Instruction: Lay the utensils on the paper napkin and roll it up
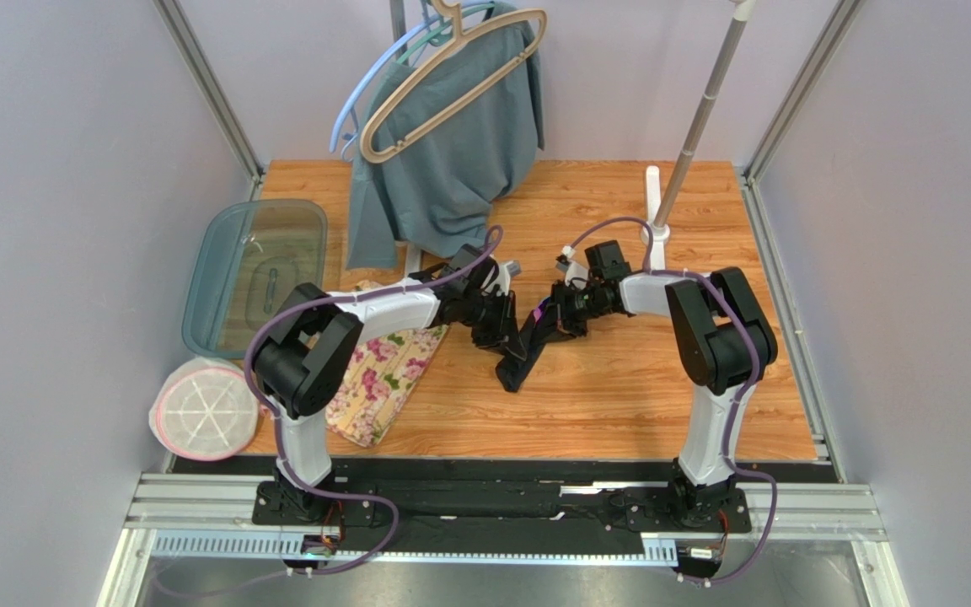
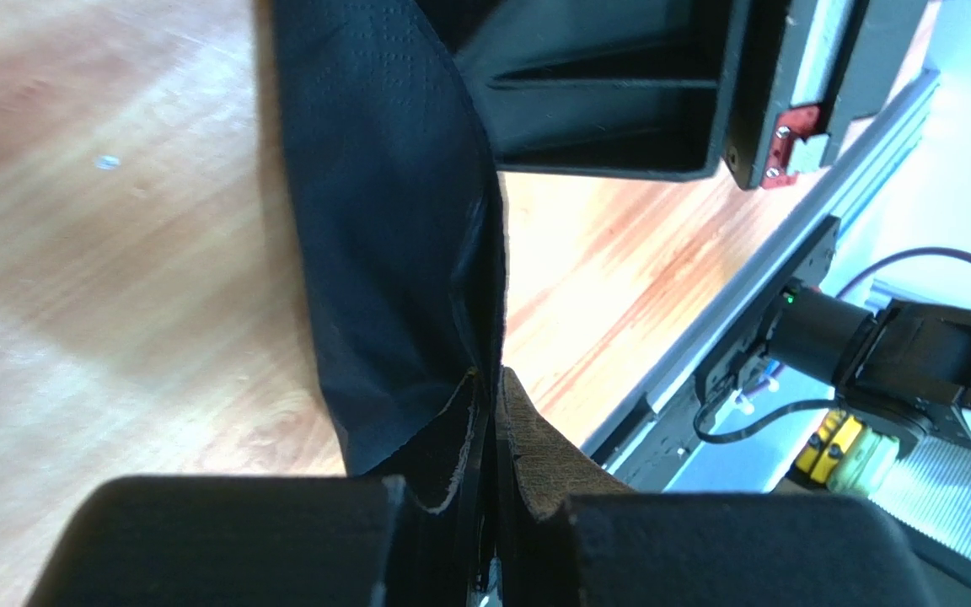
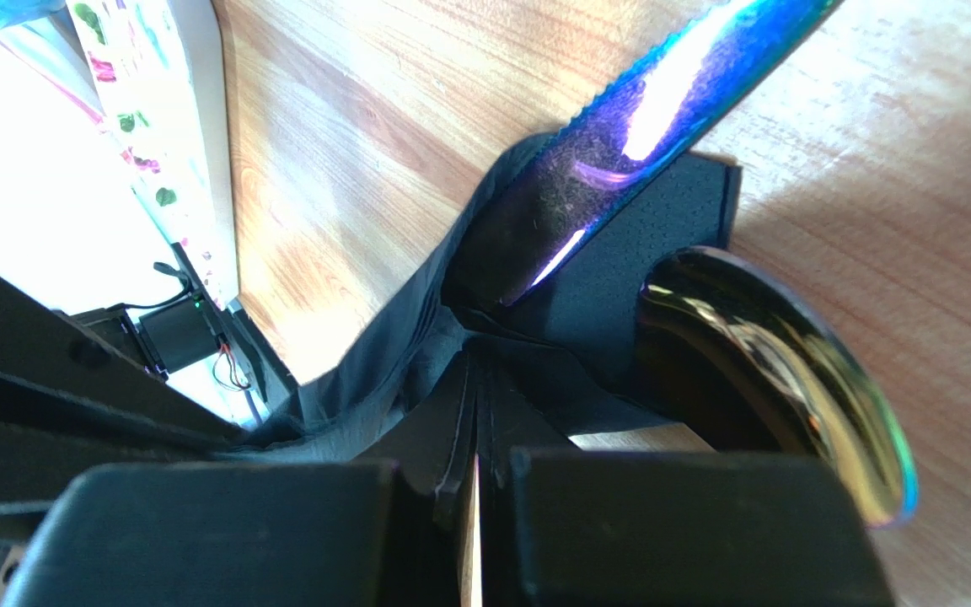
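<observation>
Paper napkin [image 2: 389, 228], black, finely dimpled, creases beside glossy rounded spoon [image 3: 776, 380].

left fingers [image 2: 237, 544] and right fingers [image 3: 199, 538] both pinched together, tips facing each other.

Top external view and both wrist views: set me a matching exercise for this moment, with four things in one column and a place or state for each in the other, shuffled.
Things
1. paper napkin
2. spoon
3. floral mat
4. grey-teal garment

Places or states
a. hangs up at the back
b. lies flat, print up, left of the napkin
c. pinched at once by the left gripper and the right gripper
d. its shiny bowl pokes out of the black folds

Pairs: 1-c, 2-d, 3-b, 4-a
</observation>
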